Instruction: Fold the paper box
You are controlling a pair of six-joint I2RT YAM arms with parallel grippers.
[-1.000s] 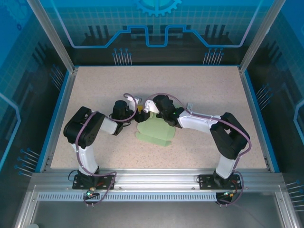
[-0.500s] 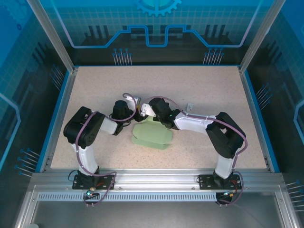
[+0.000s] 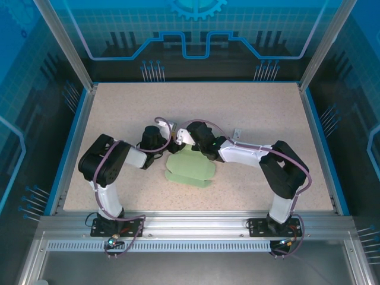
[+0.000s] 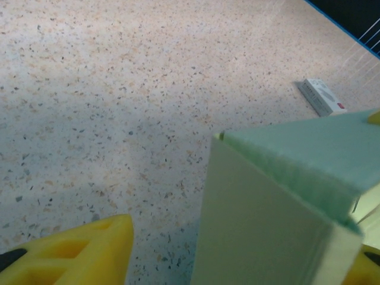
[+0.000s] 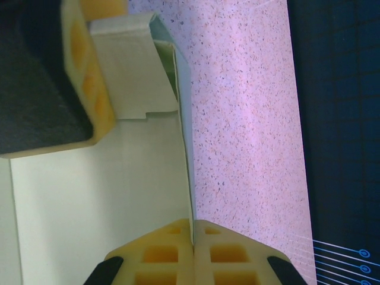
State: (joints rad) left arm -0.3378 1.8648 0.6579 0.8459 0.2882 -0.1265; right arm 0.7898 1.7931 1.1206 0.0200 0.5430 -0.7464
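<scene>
From above, the left arm (image 3: 107, 166) bends in from the left of the frame. The left gripper (image 3: 171, 145) sits at the far left corner of the paper box (image 3: 190, 169). Its tips are too small and dark there to make out. The box lies near the middle of the speckled table (image 3: 255, 107). It is mostly flat, and its far edge is hidden under both wrists. The right arm (image 3: 267, 157) reaches in from the right. A small white thing (image 3: 237, 132) lies on the table just right of that wrist, apart from the box.

In the left wrist view, one yellow finger (image 4: 77, 255) pokes up at the bottom left, cut off by the frame. Bare table shows between it and a standing green wall of the box in the lower right. A sliver of the other finger peeks out at the bottom right corner, behind the wall. So the left gripper is partly wide, with the wall between its fingers and not squeezed.

In the right wrist view, a yellow and black finger of the left gripper sits at the upper left, right beside a folded flap. I cannot tell if it presses on the flap. At the bottom, the right gripper (image 5: 193, 231) is pinched tight on the thin edge of an upright box wall. The rest of the box runs off the left edge.
</scene>
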